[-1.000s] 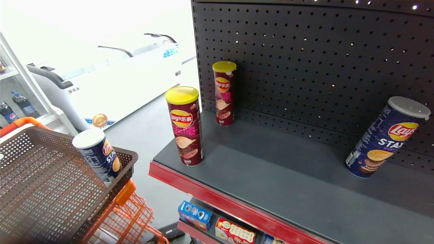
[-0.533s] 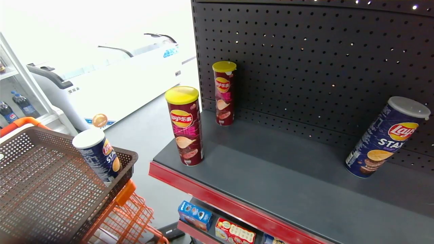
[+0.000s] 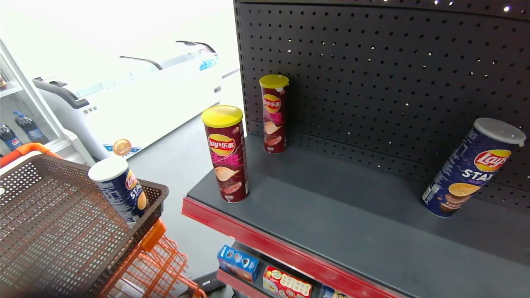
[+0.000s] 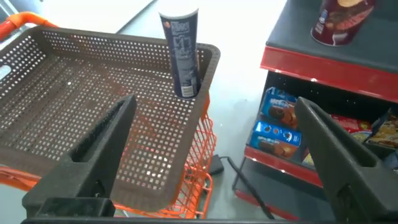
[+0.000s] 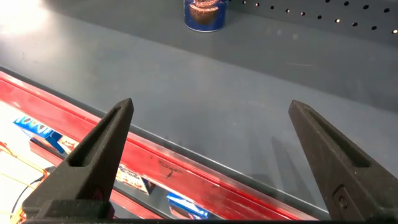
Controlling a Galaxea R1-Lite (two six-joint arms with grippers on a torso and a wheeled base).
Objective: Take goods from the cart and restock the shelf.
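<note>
Left wrist view: left hand (image 4: pixel 212 102) open, both fingers spread wide with nothing between them, hovering over the brown perforated basket (image 4: pixel 62 106) that sits on the orange cart (image 3: pixel 159 265). Blue can (image 4: pixel 183 53) stands upright in the basket corner ahead of the left hand, beyond its fingertips and well apart from them, against the basket wall nearest the shelf (image 3: pixel 331 215). Beyond the basket on the shelf side, small snack boxes (image 4: pixel 280 124) sit on the lower tier under the shelf's red front lip (image 4: pixel 329 65). Right wrist view: right hand (image 5: pixel 211 104) also open and empty, held above the shelf's front edge, with the dark shelf board showing between its fingers. Second blue can (image 5: pixel 204 15) stands ahead of the right hand, at the back of the shelf by the pegboard (image 3: pixel 372 74), well apart from the fingers. Head view: front red can (image 3: pixel 225 155) near the lip and rear red can (image 3: pixel 273 114) by the pegboard, both with yellow lids, at the shelf end nearest the cart. Second blue can is far along the shelf from them.
</note>
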